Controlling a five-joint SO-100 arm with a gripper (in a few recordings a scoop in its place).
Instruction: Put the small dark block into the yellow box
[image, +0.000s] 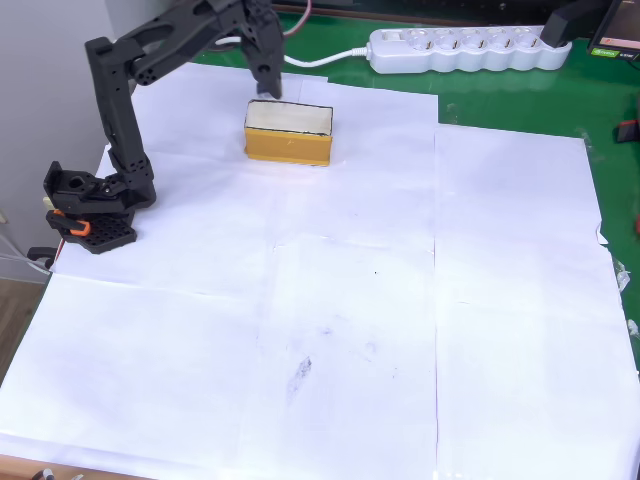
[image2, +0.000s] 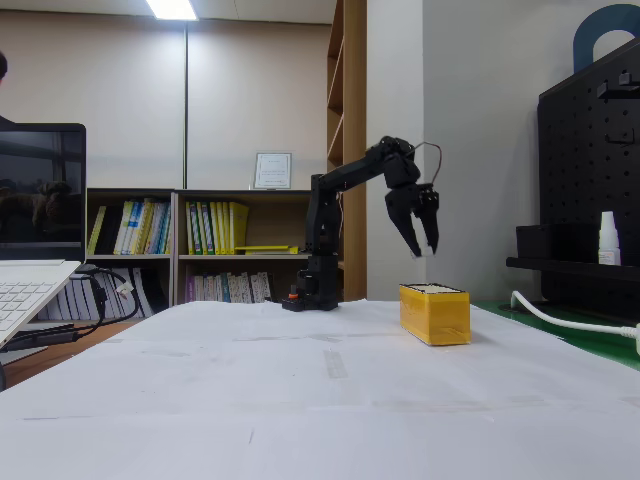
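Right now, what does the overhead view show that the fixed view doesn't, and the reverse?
Overhead alone: the box's pale inside, the white power strip on the green mat, and the full spread of white paper. I cannot make out the block there. Fixed view alone: the open tool hanging clear above the box, a laptop and bookshelves behind. Both show the black arm and the yellow box on paper.

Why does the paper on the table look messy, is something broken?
Nothing looks broken. The white paper sheets have grey smudges near the middle and wrinkled edges at the right. The yellow box sits upright, and the gripper hangs above it with its jaws apart.
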